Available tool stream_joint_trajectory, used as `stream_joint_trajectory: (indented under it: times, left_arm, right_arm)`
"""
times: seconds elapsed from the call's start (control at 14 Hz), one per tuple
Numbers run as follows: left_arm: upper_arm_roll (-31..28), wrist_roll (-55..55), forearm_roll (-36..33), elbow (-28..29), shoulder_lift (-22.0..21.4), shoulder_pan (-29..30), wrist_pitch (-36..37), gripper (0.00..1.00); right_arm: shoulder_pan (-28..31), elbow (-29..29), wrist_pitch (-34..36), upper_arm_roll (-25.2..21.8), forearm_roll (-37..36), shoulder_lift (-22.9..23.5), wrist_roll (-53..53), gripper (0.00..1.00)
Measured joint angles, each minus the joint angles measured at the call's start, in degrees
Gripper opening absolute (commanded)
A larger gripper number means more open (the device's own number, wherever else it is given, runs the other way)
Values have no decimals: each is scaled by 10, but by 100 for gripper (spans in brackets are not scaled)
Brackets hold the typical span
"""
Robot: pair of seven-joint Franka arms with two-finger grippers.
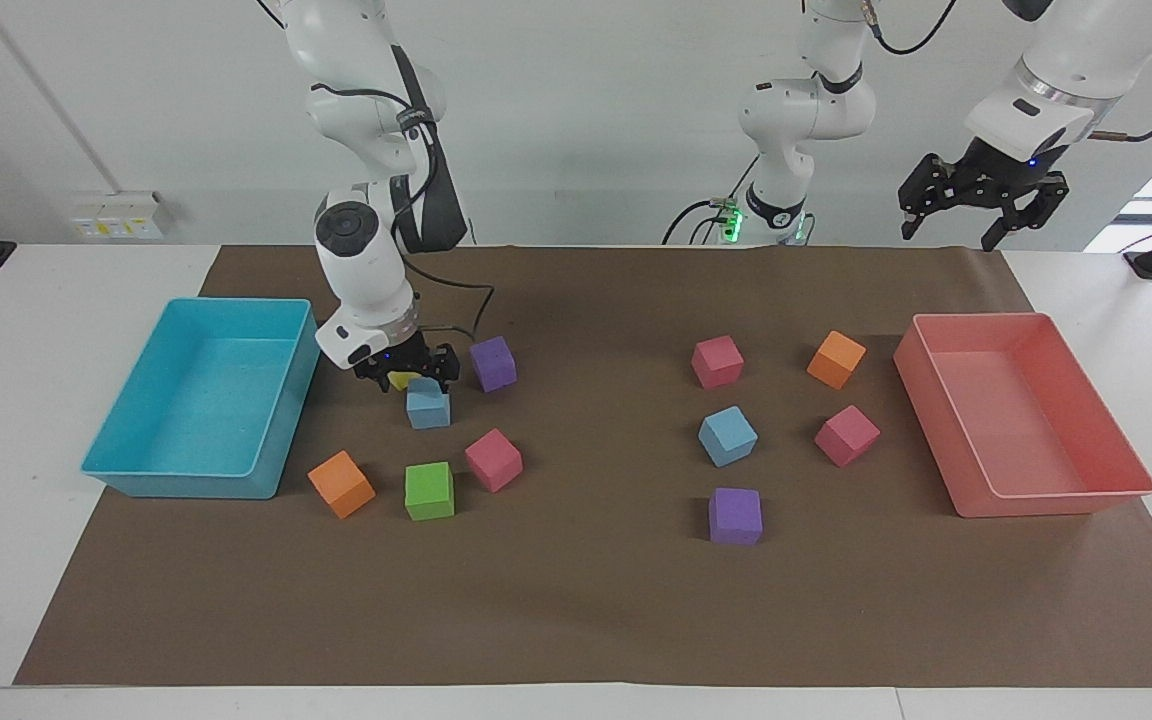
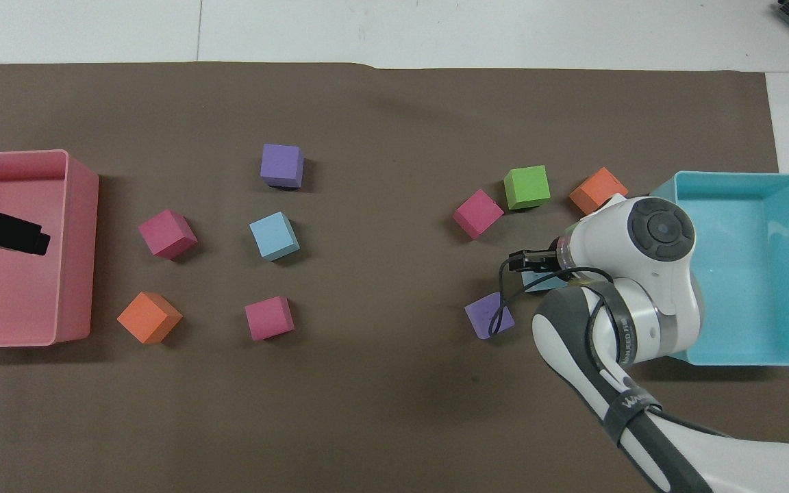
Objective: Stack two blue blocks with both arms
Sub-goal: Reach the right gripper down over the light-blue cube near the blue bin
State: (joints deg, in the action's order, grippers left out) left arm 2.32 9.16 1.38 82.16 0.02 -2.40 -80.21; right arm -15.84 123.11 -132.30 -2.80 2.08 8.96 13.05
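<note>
Facing view: we see a white desk [image 1: 56, 640] under brown paper [image 1: 576, 620], before a pale wall [image 1: 586, 110]. At centre left the right tool [image 1: 418, 381] hangs open just over one blue block [image 1: 428, 408]; the other block [image 1: 728, 436] lies centre right. Upper right, the left tool [image 1: 979, 213] waits open.

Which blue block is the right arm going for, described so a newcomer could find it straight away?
Start at the turquoise tray at the right arm's end of the table; a cluster of cubes sits beside it. The blue block lies directly under the right gripper, between a purple cube and the tray. It is the only sky-blue cube in that cluster.
</note>
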Motion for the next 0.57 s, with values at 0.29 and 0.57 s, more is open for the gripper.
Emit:
stream_joint_trajectory:
  times: [0.29, 0.57]
  left_arm:
    - [0, 0, 0, 0, 0, 0, 0, 100]
    - [1, 0, 0, 0, 0, 0, 0, 100]
  right_arm:
    - [0, 11, -3, -2, 0, 2, -3, 100]
    - [3, 26, -18, -3, 0, 2, -4, 100]
